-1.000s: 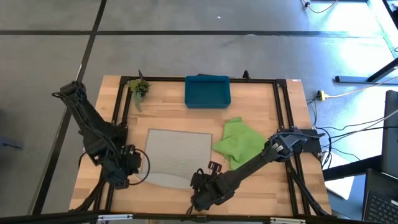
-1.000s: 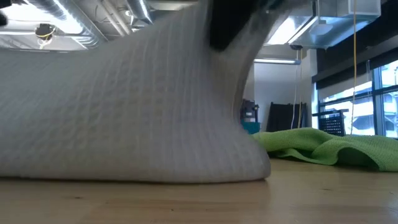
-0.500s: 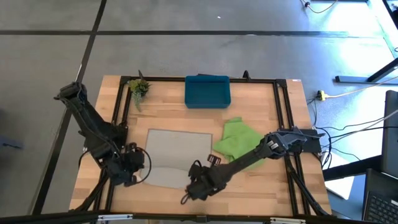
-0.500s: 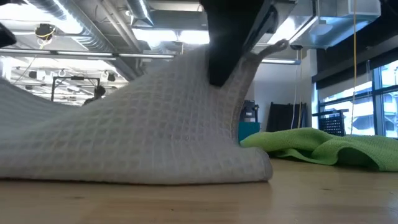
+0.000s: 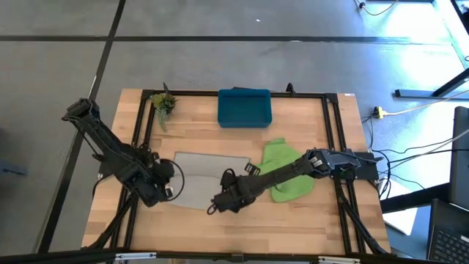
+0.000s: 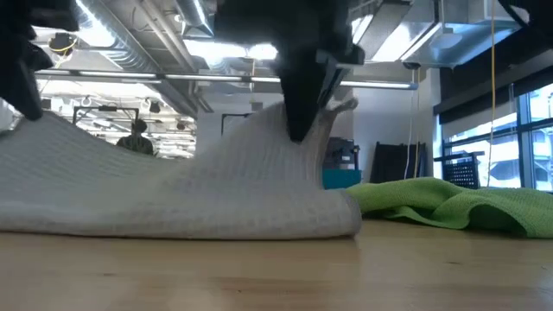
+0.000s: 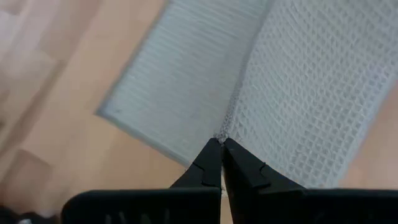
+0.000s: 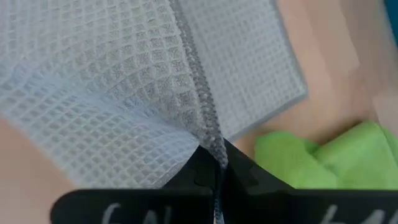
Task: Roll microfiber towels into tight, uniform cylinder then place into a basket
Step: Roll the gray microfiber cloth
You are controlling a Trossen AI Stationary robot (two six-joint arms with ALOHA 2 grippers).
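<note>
A light grey towel (image 5: 209, 176) lies on the wooden table, its near part lifted and doubled back over the rest. My left gripper (image 5: 170, 192) is shut on its near left corner and my right gripper (image 5: 217, 205) on its near right corner. In the low view the cloth (image 6: 173, 194) rises to the right gripper (image 6: 298, 130), while its fold rests on the table. A lime green towel (image 5: 287, 176) lies crumpled to the right. The teal basket (image 5: 244, 108) stands at the far edge. My left gripper pinches the grey towel's hemmed edge (image 7: 227, 124) at the near left corner between its two fingertips. The fingers slant down from the near left. That corner is lifted clear of the table, the cloth sloping down from it. My right gripper pinches the towel's stitched hem (image 8: 208, 134) at the near right corner between its two fingers, slanting down from above. The corner is held up off the table, and the cloth (image 6: 259, 164) slopes from it to the layer lying flat.
A small green plant sprig (image 5: 163, 104) sits at the far left, beside the basket. A black frame (image 5: 333, 139) runs along the table's sides. Bare wood (image 5: 293, 227) shows along the near edge.
Both grippers have carried the grey towel's near corners toward the far edge and a little down. The near part has folded over the rest; the far edge has stayed in place, and the lifted cloth now hangs lower.
</note>
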